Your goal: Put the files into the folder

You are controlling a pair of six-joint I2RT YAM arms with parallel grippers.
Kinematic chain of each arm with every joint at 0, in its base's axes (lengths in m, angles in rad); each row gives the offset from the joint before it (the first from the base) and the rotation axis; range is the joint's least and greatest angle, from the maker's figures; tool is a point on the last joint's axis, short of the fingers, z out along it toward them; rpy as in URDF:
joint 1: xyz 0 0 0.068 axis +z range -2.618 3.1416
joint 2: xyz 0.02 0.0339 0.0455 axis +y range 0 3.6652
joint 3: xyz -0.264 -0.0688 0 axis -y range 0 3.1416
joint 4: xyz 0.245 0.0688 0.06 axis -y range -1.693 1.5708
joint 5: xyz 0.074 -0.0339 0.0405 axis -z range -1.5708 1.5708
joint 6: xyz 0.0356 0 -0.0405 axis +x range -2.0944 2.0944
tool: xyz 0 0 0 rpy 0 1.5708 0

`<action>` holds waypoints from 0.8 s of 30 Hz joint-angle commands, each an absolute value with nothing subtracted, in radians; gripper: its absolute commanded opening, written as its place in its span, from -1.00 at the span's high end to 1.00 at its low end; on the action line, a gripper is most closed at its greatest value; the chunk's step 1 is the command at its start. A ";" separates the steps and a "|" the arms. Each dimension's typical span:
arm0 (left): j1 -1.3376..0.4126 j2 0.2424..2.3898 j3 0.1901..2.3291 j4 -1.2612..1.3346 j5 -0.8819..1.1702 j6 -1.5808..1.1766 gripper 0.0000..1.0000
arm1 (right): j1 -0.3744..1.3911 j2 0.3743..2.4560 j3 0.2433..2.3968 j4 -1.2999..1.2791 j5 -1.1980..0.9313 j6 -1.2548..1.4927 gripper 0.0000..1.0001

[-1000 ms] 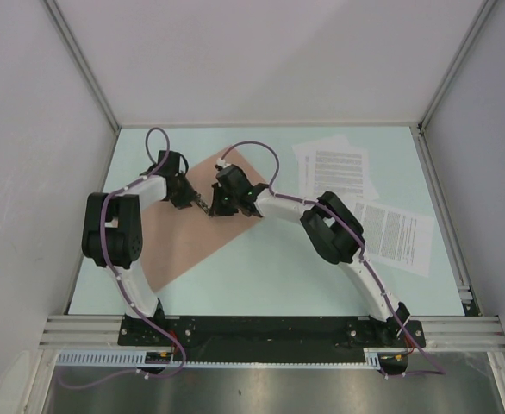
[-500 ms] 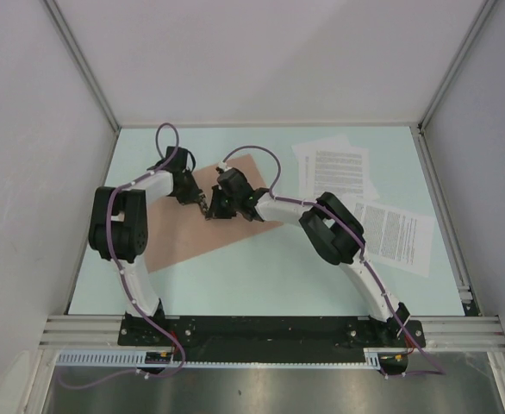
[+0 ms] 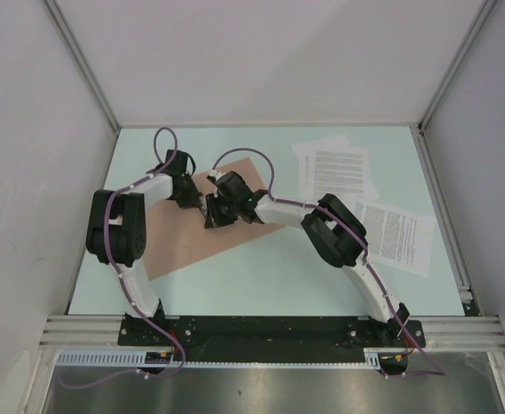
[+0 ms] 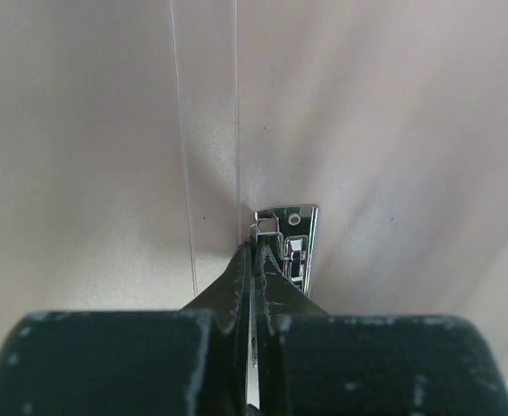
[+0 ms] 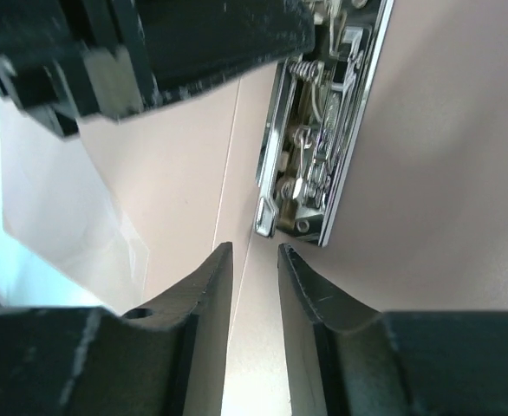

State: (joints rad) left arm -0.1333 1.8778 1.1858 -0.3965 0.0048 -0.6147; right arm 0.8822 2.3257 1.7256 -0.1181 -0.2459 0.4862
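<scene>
The salmon-brown folder lies open on the table's left half. A chrome clip is fixed inside it by the spine creases. My left gripper is shut on a thin metal part of that clip; in the top view it sits over the folder's far part. My right gripper is narrowly open and empty, just short of the clip, right beside the left one in the top view. The files are printed white sheets lying at the right: a small overlapping stack and a single sheet.
The pale green table is ringed by grey walls, with metal rails at its right and near edges. My right arm stretches across the middle, between the folder and the sheets.
The right gripper has shifted slightly toward the near edge, both staying together at the clip. The folder's far corner is still in sight and its outline has turned. The sheets have not moved.
</scene>
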 commanded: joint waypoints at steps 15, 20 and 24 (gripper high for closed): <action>-0.146 1.821 1.077 -0.476 0.005 -0.704 1.00 | 0.782 2.325 1.574 0.233 -0.575 0.706 0.47; -0.147 1.810 1.066 -0.474 0.005 -0.718 1.00 | 0.785 2.353 1.574 0.300 -0.618 0.771 0.48; -0.147 1.804 1.065 -0.483 -0.025 -0.726 1.00 | 0.788 2.365 1.575 0.304 -0.623 0.776 0.51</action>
State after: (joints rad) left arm -0.1345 1.8172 1.1015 -0.3801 0.0025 -0.7078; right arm 0.7826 2.3463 1.5692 0.2443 -0.5861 0.7429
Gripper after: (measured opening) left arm 0.009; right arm 0.250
